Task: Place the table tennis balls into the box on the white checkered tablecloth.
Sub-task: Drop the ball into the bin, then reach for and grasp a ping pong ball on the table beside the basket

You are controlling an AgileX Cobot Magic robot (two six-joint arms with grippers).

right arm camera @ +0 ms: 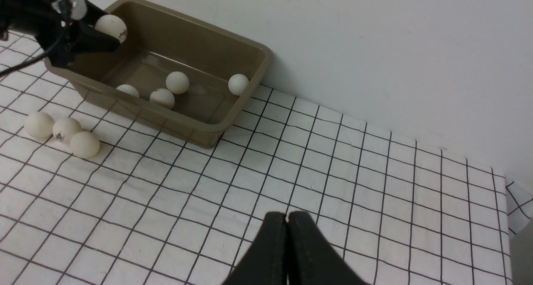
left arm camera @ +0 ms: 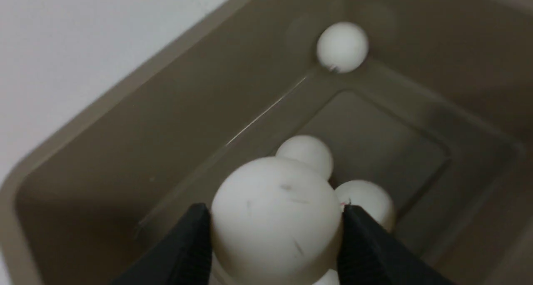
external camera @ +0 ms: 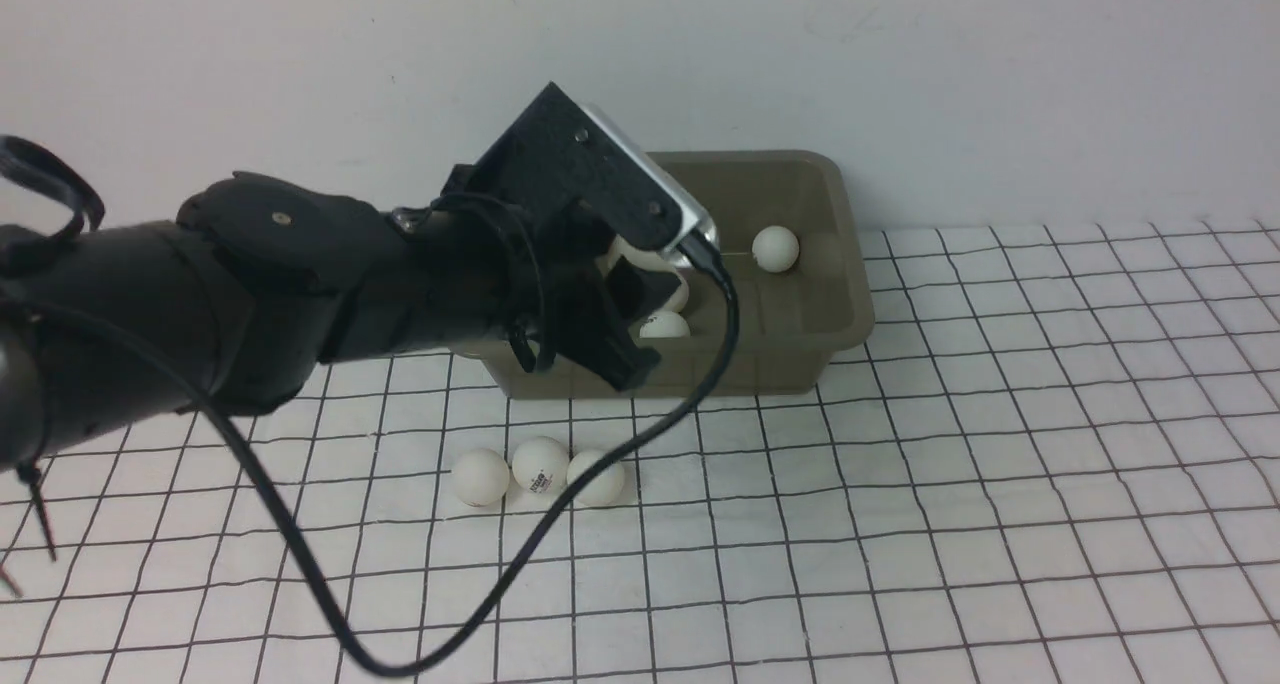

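Observation:
My left gripper (left arm camera: pixel 275 212) is shut on one table tennis ball (left arm camera: pixel 272 218), held above the near-left part of the olive-brown box (external camera: pixel 850 264). The same held ball (right arm camera: pixel 110 27) shows in the right wrist view, above the box rim (right arm camera: pixel 250 68). Several more balls lie inside the box, one (external camera: pixel 775 248) in the far right corner. Three balls (external camera: pixel 540 464) lie in a row on the white checkered tablecloth (external camera: pixel 950 464) just in front of the box. My right gripper (right arm camera: pixel 287 218) is shut and empty, above the cloth well to the right.
The box stands against a white wall (external camera: pixel 1000 84) at the back. A black cable (external camera: pixel 560 524) from the left wrist hangs down over the row of balls. The cloth's right edge (right arm camera: pixel 506 185) drops off at the table's side.

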